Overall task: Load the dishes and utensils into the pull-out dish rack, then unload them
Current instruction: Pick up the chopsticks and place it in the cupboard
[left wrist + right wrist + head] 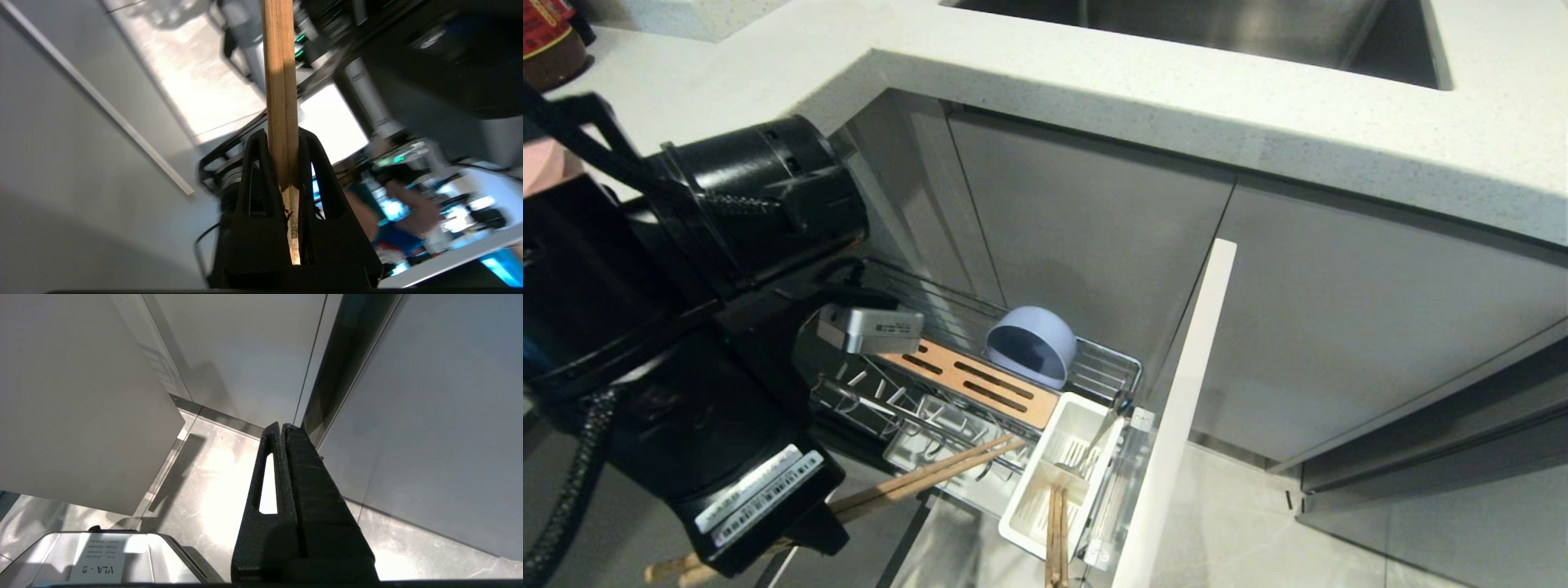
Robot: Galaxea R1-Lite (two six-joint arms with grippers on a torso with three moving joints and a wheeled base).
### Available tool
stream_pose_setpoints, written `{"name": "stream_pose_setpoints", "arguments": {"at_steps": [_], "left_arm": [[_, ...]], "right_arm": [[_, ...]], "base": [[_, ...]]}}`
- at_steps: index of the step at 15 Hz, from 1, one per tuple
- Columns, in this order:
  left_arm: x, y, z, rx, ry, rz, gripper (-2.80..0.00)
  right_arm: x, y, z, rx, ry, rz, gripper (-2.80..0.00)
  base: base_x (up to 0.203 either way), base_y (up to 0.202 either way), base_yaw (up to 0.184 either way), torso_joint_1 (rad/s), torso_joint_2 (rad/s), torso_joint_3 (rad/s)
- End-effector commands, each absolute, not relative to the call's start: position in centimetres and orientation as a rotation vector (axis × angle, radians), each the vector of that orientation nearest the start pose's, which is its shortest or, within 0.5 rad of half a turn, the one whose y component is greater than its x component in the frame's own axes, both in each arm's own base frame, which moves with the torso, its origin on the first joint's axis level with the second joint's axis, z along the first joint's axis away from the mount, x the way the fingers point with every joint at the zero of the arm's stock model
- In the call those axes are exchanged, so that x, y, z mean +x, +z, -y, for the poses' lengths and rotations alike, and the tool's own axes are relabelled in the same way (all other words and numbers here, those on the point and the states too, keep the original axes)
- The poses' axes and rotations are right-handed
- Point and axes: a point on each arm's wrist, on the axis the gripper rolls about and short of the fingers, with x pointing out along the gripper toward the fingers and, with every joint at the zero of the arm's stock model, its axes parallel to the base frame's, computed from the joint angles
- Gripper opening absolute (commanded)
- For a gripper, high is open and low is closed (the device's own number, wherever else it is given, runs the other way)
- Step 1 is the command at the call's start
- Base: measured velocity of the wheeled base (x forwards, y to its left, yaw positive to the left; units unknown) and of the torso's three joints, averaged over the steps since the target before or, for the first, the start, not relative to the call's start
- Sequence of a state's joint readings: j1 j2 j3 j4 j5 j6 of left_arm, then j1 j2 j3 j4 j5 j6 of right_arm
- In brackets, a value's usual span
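Two light-brown wooden chopsticks (280, 81) sit clamped between the black fingers of the left gripper (282, 163), pressed together as a pair, their tips reaching across the near edge of the chrome wire pull-out dish rack (1111, 363), just short of its white plastic cutlery cup (1045, 506). Another wooden pair (1057, 531) already stands in that cup beside the slim silver fork (1094, 445). Behind the cup, past the slotted tan wooden strip (972, 384), the small round pale-blue plastic bowl (1031, 343) rests on its side against the rack's back corner. No pink plate shows in the rack. I can't tell whether these chopsticks are going in or coming out; if going in, the tips must tilt down over the cup's open top before the grip loosens. Off to the side, the right gripper (282, 430) hangs parked, fingers pressed together on nothing, over the grey floor (212, 482).
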State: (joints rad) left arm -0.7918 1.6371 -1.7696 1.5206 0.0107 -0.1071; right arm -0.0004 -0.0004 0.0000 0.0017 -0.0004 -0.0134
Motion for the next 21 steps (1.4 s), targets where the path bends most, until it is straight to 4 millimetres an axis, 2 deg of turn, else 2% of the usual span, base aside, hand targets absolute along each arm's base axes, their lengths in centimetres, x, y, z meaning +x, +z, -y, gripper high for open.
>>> {"name": "stream_pose_setpoints", "arguments": {"at_steps": [1,9,15,21], "left_arm": [[14.1,28.8,14.6,0.523,-0.563,-1.366,-2.8],[13.7,26.5,16.6,0.653,-0.589,-1.447,-2.8],[14.8,24.6,18.1,0.689,-0.559,-1.527,-2.8],[16.3,23.1,19.8,0.678,-0.564,-1.525,-2.8]], "right_arm": [[-2.3,7.5,0.0,-0.014,-0.001,-0.002,-2.8],[-2.3,7.5,0.0,-0.014,-0.001,-0.002,-2.8],[-2.3,7.5,0.0,-0.014,0.0,-0.001,-2.8],[-2.3,7.5,0.0,-0.014,-0.001,-0.002,-2.8]], "base": [[0.0,0.0,0.0,0.0,0.0,0.0],[0.0,0.0,0.0,0.0,0.0,0.0],[0.0,0.0,0.0,0.0,0.0,0.0],[0.0,0.0,0.0,0.0,0.0,0.0]]}}
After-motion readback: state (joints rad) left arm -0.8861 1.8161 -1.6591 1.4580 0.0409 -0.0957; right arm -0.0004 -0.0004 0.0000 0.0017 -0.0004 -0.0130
